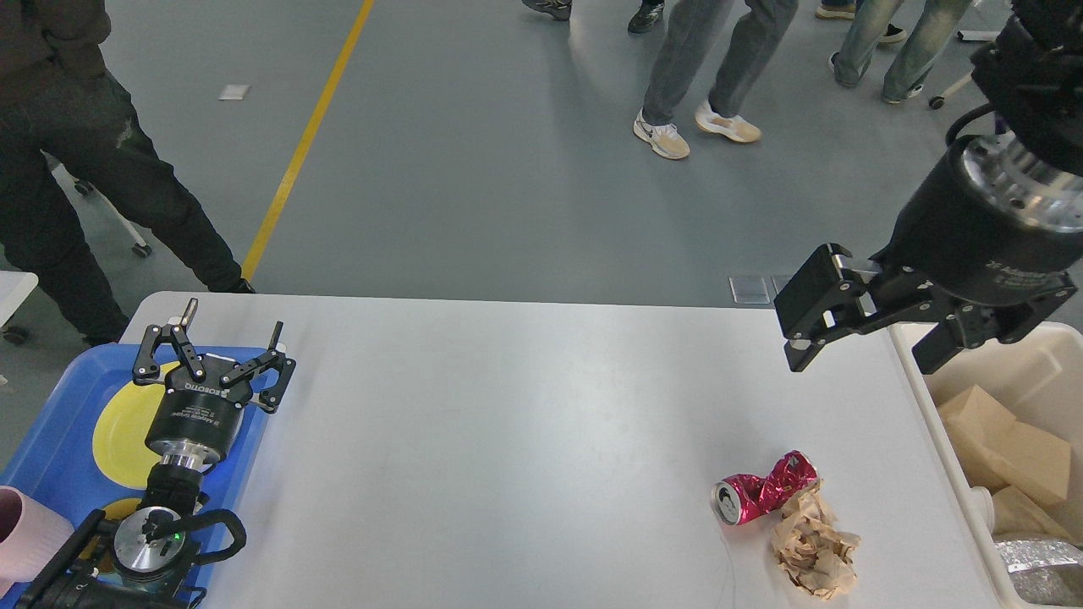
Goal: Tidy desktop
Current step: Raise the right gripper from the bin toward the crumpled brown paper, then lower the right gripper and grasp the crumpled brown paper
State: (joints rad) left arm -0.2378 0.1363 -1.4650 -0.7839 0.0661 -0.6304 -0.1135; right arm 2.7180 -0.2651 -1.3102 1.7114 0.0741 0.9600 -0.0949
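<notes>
Head view, L to R. Pink cup [25,534] seen at far L edge, over blue tray [51,397]; yellow plate [127,427] lies in tray. Left gripper [230,328] is held above tray's R edge w/ fingers spread wide, nothing between them. Desktop [508,440] fills centre of view, white, mostly bare. Crushed red can [766,489] is laid on its side on desktop's R part, touching crumpled brown paper [812,541] just beside it on near side. Right gripper [876,359] is seen above desktop's far R corner, well apart from can, jaws wide, nothing held. Cream bin [909,359] is set just beside desktop's R edge; cardboard pieces [1007,444] and foil [1045,567] lie inside.
</notes>
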